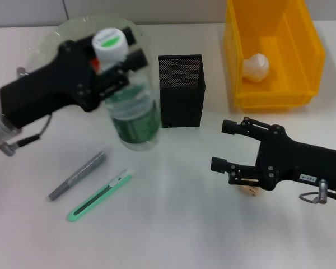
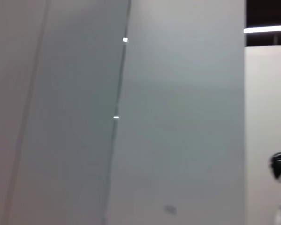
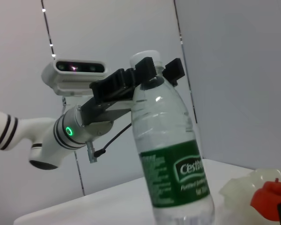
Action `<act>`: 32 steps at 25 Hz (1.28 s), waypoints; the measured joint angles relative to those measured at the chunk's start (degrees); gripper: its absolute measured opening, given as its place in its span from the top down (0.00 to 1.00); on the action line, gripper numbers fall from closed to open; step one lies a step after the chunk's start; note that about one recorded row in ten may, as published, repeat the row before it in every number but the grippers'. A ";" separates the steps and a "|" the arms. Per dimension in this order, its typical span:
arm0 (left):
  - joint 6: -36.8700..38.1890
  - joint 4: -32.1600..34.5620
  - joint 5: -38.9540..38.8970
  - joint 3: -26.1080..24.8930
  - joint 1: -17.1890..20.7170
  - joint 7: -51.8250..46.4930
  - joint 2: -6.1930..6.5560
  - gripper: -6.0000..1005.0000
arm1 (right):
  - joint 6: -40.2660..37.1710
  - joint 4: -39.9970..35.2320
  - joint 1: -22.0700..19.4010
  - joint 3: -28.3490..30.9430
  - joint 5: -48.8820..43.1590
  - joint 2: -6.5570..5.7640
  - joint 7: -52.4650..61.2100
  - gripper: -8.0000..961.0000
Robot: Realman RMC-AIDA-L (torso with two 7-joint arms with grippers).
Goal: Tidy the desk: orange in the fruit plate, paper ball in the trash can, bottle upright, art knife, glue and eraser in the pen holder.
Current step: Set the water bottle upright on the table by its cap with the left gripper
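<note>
The left gripper (image 1: 122,59) is gripping the clear plastic water bottle with a green label and white cap (image 1: 133,115), its fingers (image 3: 150,70) closed on the neck just under the cap. The bottle is held tilted in the air above the white surface (image 1: 173,224), toward the far left part, just beside the black mesh pen holder (image 1: 181,89). It looks partly filled, so I judge it moderately light but top-light and stable only while its base sits flat. The thin plastic wall would dent under a hard squeeze, and the label band is smooth and likely slippery. The stiff neck ring under the cap therefore seems the best place to hold.

The right gripper (image 1: 227,147) is hovering low over the near right part of the surface, its fingers spread wide and holding nothing. A small pale object (image 1: 250,191) is showing under its body, too hidden to identify.

The grey marker pen (image 1: 78,175) and the slim green art knife are lying side by side near the front left. Both are rigid, thin and light, best pinched across the middle.

The crumpled white paper ball (image 1: 256,67) is lying inside the yellow plastic bin (image 1: 313,61) at the far right corner.
</note>
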 joint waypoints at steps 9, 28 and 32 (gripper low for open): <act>-6.26 2.78 0.17 -2.12 3.16 1.62 0.88 0.56 | 0.38 2.65 0.49 -0.01 0.00 0.07 -0.54 0.12; -15.98 2.73 1.03 -2.42 5.16 9.93 0.84 0.56 | 0.40 5.88 2.86 -0.01 0.03 0.23 -1.76 0.12; -18.45 2.30 1.02 -2.42 5.06 10.53 0.76 0.56 | 0.40 5.92 2.86 -0.01 0.05 0.23 -1.77 0.12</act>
